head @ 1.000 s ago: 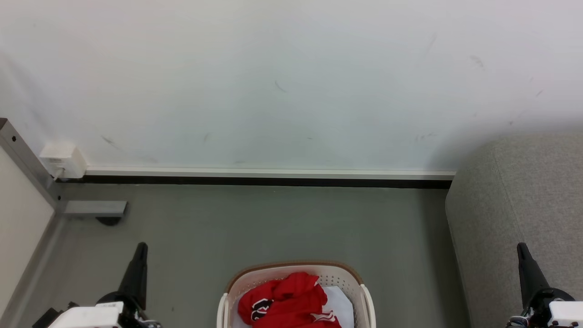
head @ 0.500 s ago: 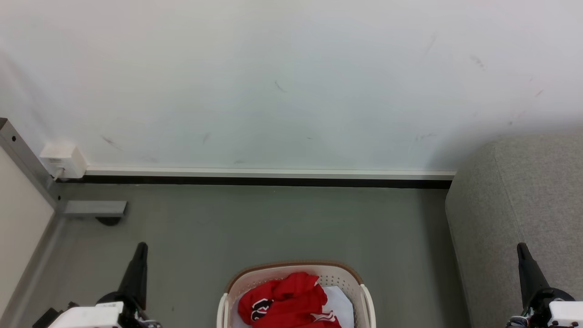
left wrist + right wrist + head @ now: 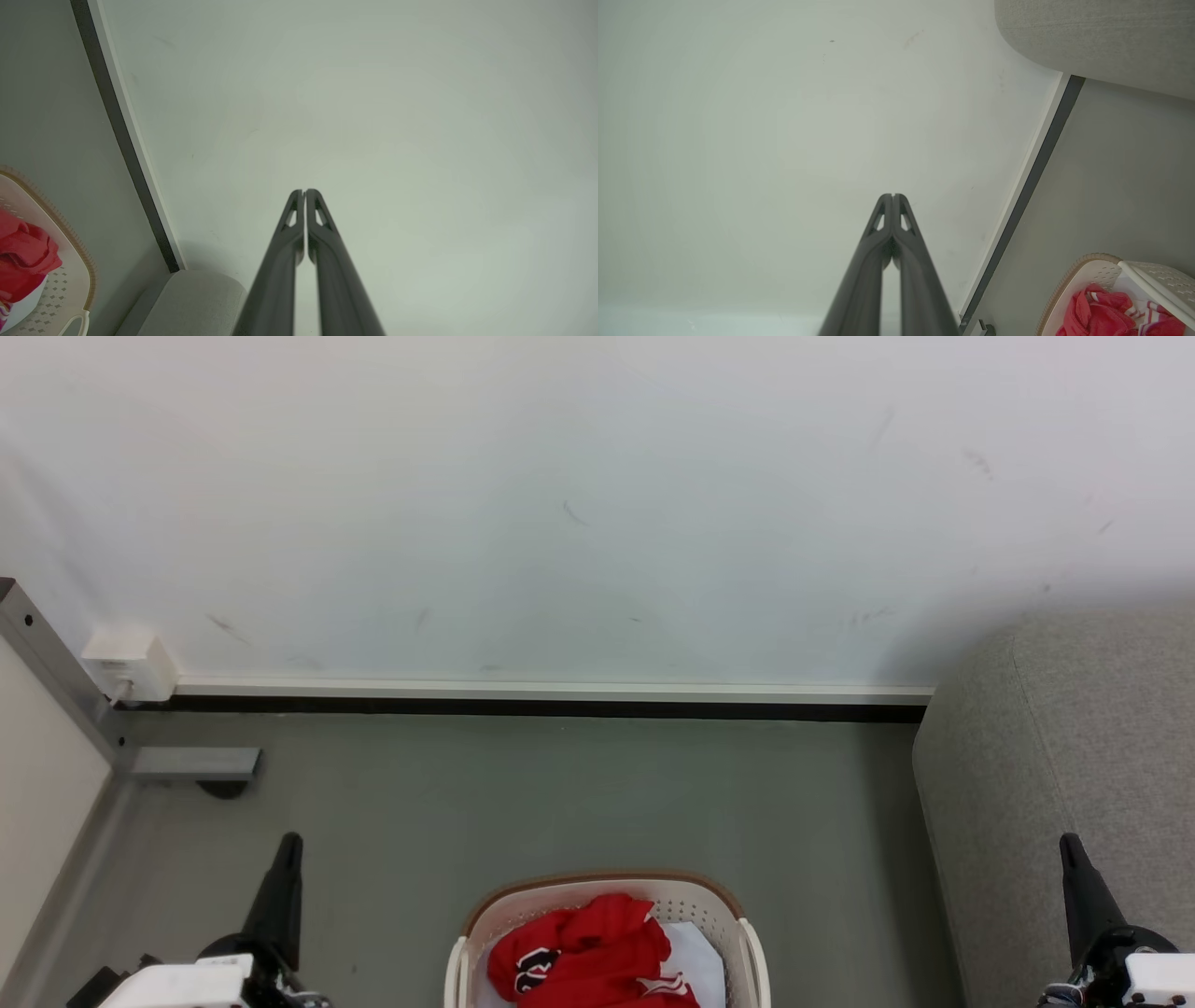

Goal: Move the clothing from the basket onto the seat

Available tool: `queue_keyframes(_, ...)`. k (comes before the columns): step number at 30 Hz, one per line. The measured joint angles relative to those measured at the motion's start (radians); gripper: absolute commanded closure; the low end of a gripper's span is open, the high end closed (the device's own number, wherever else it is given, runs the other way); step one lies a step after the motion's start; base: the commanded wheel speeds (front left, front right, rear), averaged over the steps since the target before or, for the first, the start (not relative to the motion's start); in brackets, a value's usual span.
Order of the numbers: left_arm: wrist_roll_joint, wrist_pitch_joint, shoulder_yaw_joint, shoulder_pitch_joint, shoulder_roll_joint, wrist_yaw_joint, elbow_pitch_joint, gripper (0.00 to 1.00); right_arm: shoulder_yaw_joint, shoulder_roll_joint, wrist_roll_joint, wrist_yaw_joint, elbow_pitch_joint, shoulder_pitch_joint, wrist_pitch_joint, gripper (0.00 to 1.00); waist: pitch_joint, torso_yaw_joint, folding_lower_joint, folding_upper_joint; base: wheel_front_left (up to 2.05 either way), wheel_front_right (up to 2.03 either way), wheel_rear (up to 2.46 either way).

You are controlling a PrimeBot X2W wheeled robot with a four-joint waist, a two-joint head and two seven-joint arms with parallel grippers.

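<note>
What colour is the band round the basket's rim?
Brown; the basket itself is cream. Head view shows it best.

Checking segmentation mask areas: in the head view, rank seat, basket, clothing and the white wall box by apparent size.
1. seat, cut off by the frame
2. basket, cut off at the bottom edge
3. clothing, lying in the basket
4. white wall box; it sits farther away, so its true size is unsure

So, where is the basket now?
In the head view the basket stands on the floor at bottom centre, between the left gripper and right gripper, the seat to its right.
</note>
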Motion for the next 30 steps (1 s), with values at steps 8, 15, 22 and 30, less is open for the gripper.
queue_keyframes(8,0.000,0.000,0.000,0.000,0.000,0.000,0.000,1.00,0.000,0.000,0.000,0.000,0.000,0.000,0.000,1.00,0.000,0.000,0.0000,0.0000,0.00,0.00,0.00)
queue_keyframes(15,0.001,-0.001,-0.002,0.026,-0.007,0.003,0.032,0.00,0.005,0.013,0.000,-0.003,0.030,0.027,-0.001,0.00,0.000,0.000,0.0000,0.0000,0.00,0.00,0.00)
queue_keyframes(22,0.015,-0.029,-0.022,0.044,-0.009,0.006,0.039,0.00,0.026,0.016,-0.018,-0.003,0.038,0.046,-0.028,0.00,0.001,0.000,0.0000,0.0000,0.00,0.00,0.00)
queue_keyframes(30,0.090,-0.069,-0.032,0.046,-0.009,0.006,0.032,0.00,0.047,0.009,-0.148,-0.003,0.013,0.046,-0.068,0.00,0.001,-0.002,0.0000,0.0000,0.00,0.00,0.00)
